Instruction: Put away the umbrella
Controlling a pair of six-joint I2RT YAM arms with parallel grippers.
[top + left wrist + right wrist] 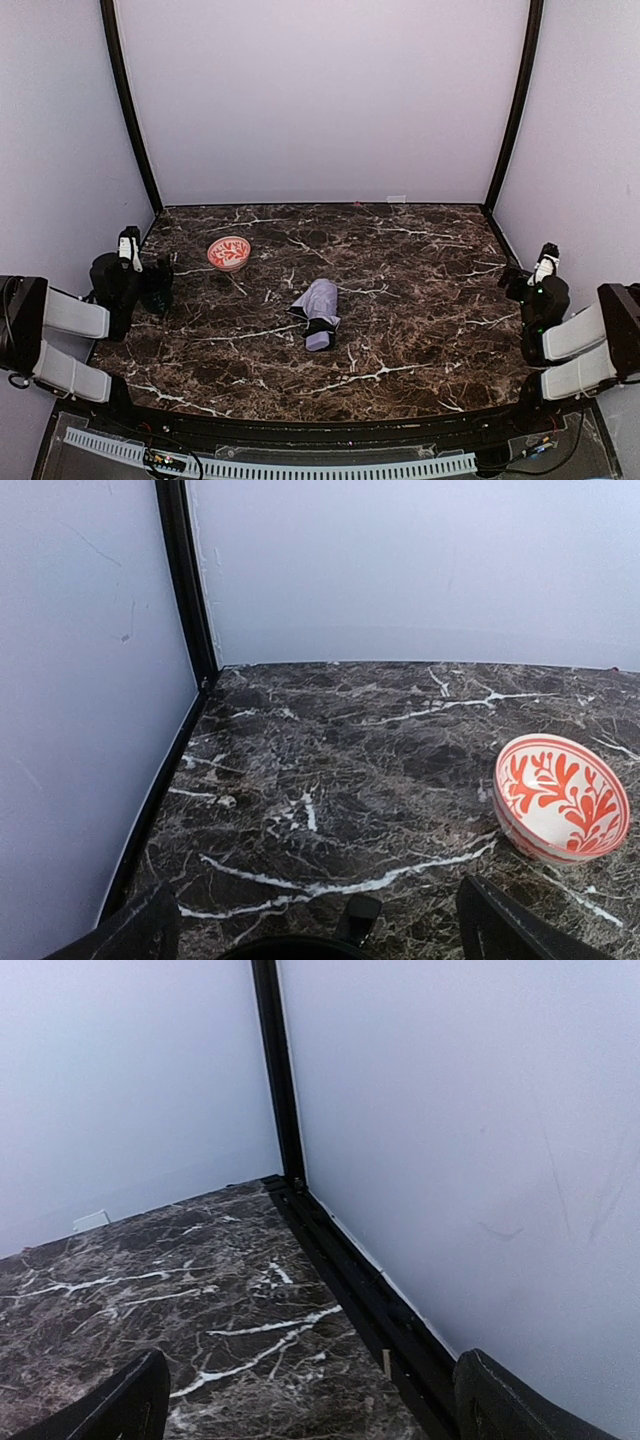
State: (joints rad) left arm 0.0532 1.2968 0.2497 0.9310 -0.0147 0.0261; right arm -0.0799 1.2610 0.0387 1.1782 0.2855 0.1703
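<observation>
Lavender-silver compact umbrella (318, 312), folded to a short bundle with black parts near its handle end, lies about the middle of the dark brown marble table with white veins (420, 300), well apart from both arms. The left gripper (320, 925) has its fingers wide apart and holds nothing; the right gripper (315, 1405) is the same, spread and empty, and looks into the right back corner.

I think the main risk is a grip on the loose fabric only. Then the bundle may unroll or slide when lifted, because the cloth is soft and the table smooth. The small white bowl with red leaf pattern (560, 798) stands near the left gripper, between it and the umbrella, so a low reach could knock it.

No brand or writing can be read. A small pale tag (90, 1221) on the back wall is too small to tell.
</observation>
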